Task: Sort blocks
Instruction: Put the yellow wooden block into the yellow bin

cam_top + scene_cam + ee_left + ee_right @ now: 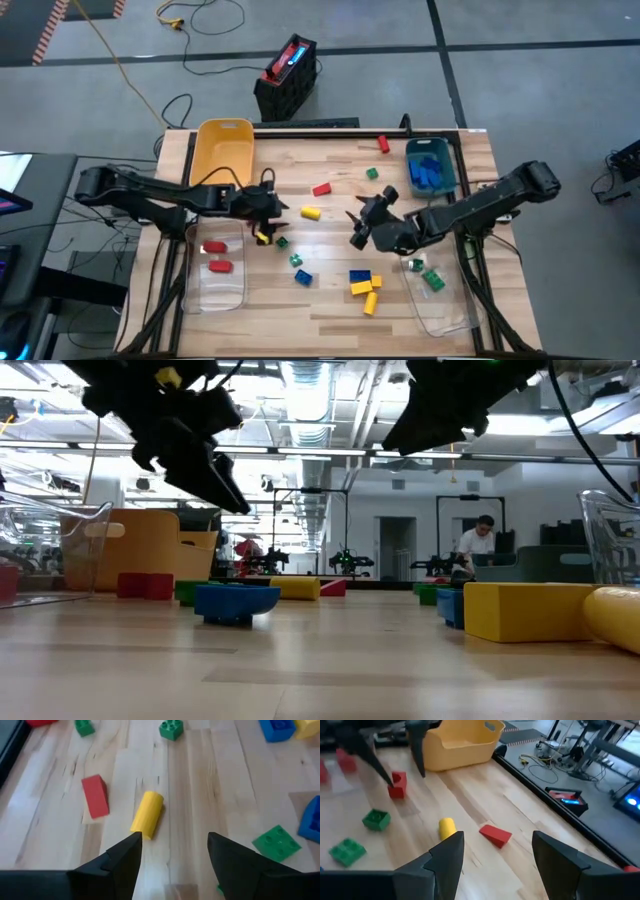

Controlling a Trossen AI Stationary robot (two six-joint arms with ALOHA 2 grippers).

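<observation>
Loose blocks lie on the wooden table (330, 310): a yellow cylinder (310, 212), a red block (322, 188), green blocks (283, 242), and a blue and yellow cluster (362, 280). My left gripper (280, 208) hangs open left of the cylinder (147, 814), with bare table between its fingers (174, 851). In the right wrist view another red block (397, 785) appears at that gripper's fingertips. My right gripper (358, 222) hangs open right of the cylinder (446, 826), holding nothing (495, 850). My left gripper has one fingertip (390, 776) showing right against the top of the red block (398, 779) in the right wrist view. It does not touch the block. The block stands on the table.
A yellow bin (225, 150) stands at the far left. A teal bin (443, 152) with blue blocks stands at the far right. A clear bin (235, 290) near left holds red blocks, and another (445, 315) near right holds green ones. A person (480, 545) sits in the room behind.
</observation>
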